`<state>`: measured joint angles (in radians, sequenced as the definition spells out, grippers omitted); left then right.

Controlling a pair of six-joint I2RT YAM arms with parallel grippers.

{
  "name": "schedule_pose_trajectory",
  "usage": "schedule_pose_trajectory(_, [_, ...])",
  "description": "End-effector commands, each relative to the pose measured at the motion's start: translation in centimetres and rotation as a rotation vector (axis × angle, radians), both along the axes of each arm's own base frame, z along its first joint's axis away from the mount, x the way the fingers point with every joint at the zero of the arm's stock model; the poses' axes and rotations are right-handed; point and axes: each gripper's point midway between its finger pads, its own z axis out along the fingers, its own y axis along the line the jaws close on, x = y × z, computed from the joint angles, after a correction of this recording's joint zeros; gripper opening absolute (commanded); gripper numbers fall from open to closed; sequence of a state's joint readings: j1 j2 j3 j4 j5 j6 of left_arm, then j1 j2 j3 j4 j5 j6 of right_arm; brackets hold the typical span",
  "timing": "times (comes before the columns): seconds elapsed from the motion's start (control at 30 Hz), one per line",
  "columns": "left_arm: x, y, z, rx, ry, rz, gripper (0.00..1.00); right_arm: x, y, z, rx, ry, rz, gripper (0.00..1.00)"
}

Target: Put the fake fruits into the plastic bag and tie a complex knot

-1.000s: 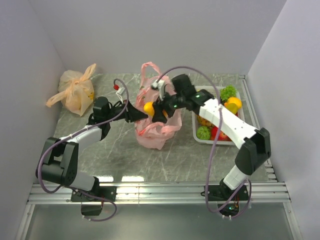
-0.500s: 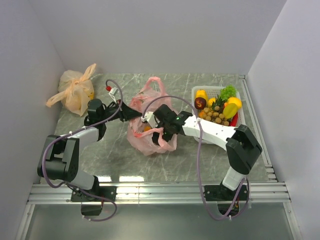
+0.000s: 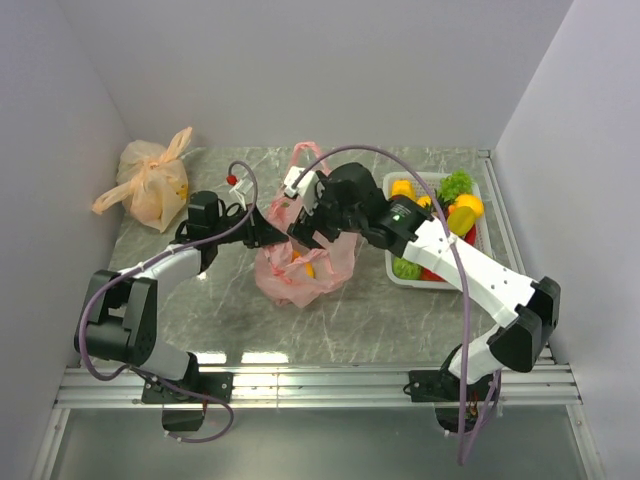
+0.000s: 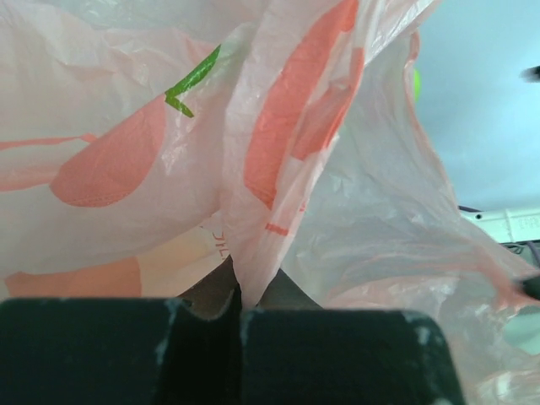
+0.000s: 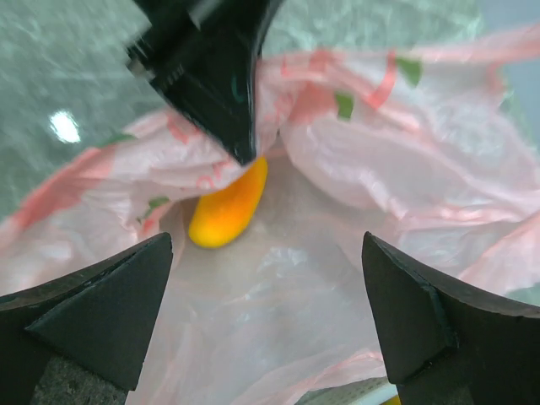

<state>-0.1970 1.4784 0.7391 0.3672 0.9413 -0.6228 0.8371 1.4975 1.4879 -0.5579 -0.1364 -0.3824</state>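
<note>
The pink plastic bag [image 3: 300, 270] stands open in the middle of the table. My left gripper [image 3: 268, 232] is shut on the bag's left rim; the left wrist view shows the film [image 4: 253, 169] pinched between the jaws of that gripper [image 4: 240, 299]. My right gripper [image 3: 303, 228] hovers open and empty over the bag's mouth [image 5: 266, 253]. One orange-yellow fruit [image 5: 228, 207] lies inside the bag, also seen from above [image 3: 306, 268]. The other fake fruits [image 3: 458, 215] sit in the white basket [image 3: 432, 176] at the right.
A pale orange knotted bag [image 3: 150, 185] lies at the back left corner. White walls close in the left, back and right sides. The right arm's purple cable arches over the bag and basket. The left gripper's body [image 5: 211, 67] shows in the right wrist view.
The right gripper carried an orange fruit over the bag, dipped into it, and has now risen open and empty. The fruit lies in the bag. The left gripper kept its hold on the rim.
</note>
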Motion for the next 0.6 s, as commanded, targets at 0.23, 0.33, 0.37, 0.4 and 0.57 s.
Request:
schedule_pose_trajectory(0.23, [0.3, 0.2, 1.6, 0.046, -0.082, 0.013, 0.00, 5.2, -9.0, 6.8, 0.220, 0.070, -0.231, 1.00])
schedule_pose_trajectory(0.33, [0.3, 0.1, 1.5, 0.042, -0.083, 0.010, 0.00, 7.1, -14.8, 6.4, 0.188, 0.087, -0.328, 1.00])
schedule_pose_trajectory(0.37, [0.4, 0.1, 1.7, 0.042, -0.087, 0.010, 0.00, 7.4, -17.6, 5.2, 0.150, 0.122, -0.393, 1.00])
schedule_pose_trajectory(0.4, [0.4, 0.1, 1.6, 0.045, -0.087, 0.007, 0.00, 7.5, -19.0, 4.4, 0.100, 0.115, -0.403, 1.00])
schedule_pose_trajectory(0.57, [0.3, 0.0, 1.6, 0.039, -0.087, -0.001, 0.00, 6.0, -24.9, -2.7, -0.174, 0.288, -0.494, 1.00])
